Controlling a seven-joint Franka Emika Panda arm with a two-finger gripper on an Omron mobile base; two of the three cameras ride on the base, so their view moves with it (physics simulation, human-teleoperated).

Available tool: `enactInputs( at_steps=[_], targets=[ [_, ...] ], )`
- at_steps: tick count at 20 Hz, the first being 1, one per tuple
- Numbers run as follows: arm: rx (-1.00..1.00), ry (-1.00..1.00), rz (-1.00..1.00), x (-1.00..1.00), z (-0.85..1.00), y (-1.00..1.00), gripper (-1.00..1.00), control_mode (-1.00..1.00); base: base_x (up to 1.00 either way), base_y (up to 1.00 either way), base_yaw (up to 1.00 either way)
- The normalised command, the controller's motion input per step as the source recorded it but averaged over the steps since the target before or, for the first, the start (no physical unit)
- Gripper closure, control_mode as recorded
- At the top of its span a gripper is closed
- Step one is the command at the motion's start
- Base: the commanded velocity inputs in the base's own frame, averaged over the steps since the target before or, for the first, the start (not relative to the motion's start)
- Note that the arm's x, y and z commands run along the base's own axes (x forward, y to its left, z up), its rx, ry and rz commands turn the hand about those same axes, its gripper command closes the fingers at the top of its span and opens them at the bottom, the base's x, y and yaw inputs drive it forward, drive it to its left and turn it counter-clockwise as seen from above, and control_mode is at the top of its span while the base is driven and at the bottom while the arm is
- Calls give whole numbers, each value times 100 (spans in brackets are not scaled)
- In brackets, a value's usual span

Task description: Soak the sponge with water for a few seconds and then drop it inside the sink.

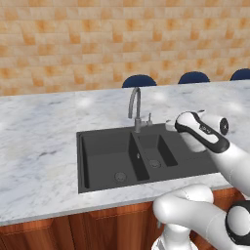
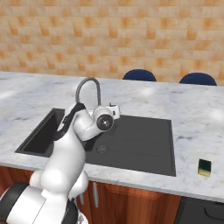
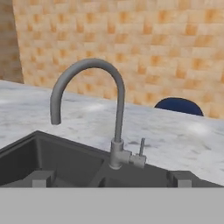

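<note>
Sponge (image 2: 204, 167), seemingly small green block, lies on marble; claw (image 3: 111, 179) wide by curved faucet (image 3: 98, 105).

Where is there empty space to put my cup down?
Bare counter lies left of the sink, and more behind the faucet toward the wall. Right of the sink, the front edge holds the sponge. The arm crowds the sink's right side.

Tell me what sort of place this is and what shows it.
A kitchen, rendered in simulation. A black double-basin sink with a curved grey faucet is set into a marble counter, a tan tiled wall rises behind it, and a small green sponge lies on the counter.
</note>
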Motion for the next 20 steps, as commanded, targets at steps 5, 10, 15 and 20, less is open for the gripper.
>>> enactInputs(
  at_steps=[5,10,15,20],
  targets=[
    [0,1,21,0,0,0,-100,-100,0,0,0],
    [0,0,17,0,0,0,-100,-100,0,0,0],
    [0,3,15,1,0,0,-100,-100,0,0,0],
    [0,10,4,34,0,0,-100,-100,0,0,0]
  ],
)
